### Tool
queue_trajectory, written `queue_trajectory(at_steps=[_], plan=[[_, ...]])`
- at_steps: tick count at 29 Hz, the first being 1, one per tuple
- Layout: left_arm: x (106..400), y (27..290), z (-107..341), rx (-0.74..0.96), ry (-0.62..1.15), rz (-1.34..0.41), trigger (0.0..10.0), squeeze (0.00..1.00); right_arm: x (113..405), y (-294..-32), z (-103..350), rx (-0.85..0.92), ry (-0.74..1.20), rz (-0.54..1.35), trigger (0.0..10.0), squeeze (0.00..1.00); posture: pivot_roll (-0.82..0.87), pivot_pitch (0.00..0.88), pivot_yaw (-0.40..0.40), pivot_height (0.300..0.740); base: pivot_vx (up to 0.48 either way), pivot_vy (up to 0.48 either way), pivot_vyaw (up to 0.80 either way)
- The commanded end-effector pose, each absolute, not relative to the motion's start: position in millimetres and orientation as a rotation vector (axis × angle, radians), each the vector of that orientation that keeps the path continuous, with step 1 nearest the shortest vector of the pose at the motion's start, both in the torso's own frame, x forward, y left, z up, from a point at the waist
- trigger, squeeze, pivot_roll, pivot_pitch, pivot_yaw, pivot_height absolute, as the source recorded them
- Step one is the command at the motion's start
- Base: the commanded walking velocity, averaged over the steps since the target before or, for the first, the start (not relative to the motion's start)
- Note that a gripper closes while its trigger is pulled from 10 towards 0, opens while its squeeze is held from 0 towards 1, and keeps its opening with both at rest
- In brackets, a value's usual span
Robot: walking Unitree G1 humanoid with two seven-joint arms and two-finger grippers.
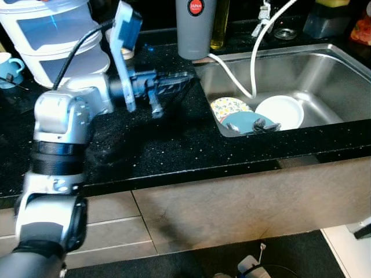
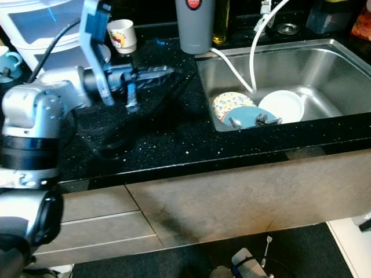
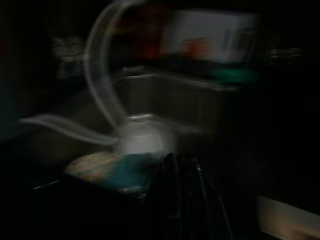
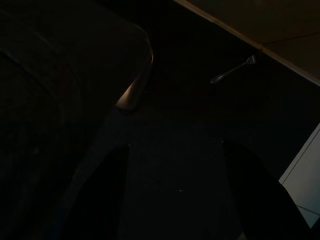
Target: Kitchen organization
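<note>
My left gripper (image 1: 190, 78) reaches out over the black countertop (image 1: 174, 142) toward the steel sink (image 1: 339, 72), its fingers together with nothing between them. In the sink's near left corner lie a patterned plate (image 1: 227, 106), a teal plate (image 1: 243, 120) with dark utensils (image 1: 265, 124) on it, and a white bowl (image 1: 282, 111). The blurred left wrist view shows the same white bowl (image 3: 142, 140) and teal plate (image 3: 127, 170) beyond the fingertips (image 3: 179, 165). My right gripper (image 4: 175, 145) hangs low in the dark with its fingers apart, above the floor.
A grey tumbler (image 1: 196, 29) and an oil bottle (image 1: 219, 23) stand behind the sink's left corner. A white hose (image 1: 254, 61) hangs into the sink. White tubs (image 1: 52, 35), a blue mug (image 1: 8, 66) and a paper cup (image 2: 123, 35) sit at the back left. A fork (image 4: 232, 71) lies on the floor.
</note>
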State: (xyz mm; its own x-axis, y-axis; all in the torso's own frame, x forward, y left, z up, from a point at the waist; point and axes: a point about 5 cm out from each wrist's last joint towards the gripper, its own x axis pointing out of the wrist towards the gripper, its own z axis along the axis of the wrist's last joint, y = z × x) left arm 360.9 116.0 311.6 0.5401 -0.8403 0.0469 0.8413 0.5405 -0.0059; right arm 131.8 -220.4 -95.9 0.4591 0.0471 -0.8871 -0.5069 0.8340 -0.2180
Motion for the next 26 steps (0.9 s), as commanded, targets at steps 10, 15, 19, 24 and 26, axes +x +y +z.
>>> queue_trajectory(at_steps=[10,15,19,24,26], plan=[[397.8,122.8,301.2,0.41,-0.109,-0.437,10.0,1.0,128.0,-219.7,-97.6,-0.486,1.064,0.354,10.0,0.0,-0.09,0.05,0.039,0.74,0.0,0.0,0.0],[405.8,117.4,304.8,0.41,-0.129,-0.409,10.0,1.0,128.0,-219.7,-97.6,-0.487,1.064,0.354,10.0,0.0,-0.09,0.051,0.04,0.74,0.0,0.0,0.0],[407.9,113.0,310.9,0.411,-0.155,-0.418,10.0,1.0,127.7,-219.7,-97.7,-0.486,1.064,0.352,10.0,0.0,-0.09,0.048,0.038,0.74,0.0,0.0,0.0],[404.4,101.1,332.2,0.17,-0.204,-0.55,10.0,1.0,127.3,-219.3,-97.9,-0.488,1.067,0.357,10.0,0.0,-0.08,0.042,0.036,0.74,0.0,0.0,0.0],[398.3,90.4,344.3,0.021,-0.208,-0.666,10.0,1.0,127.1,-219.0,-98.0,-0.489,1.068,0.359,10.0,0.0,-0.08,0.04,0.04,0.74,0.0,0.0,0.0]])
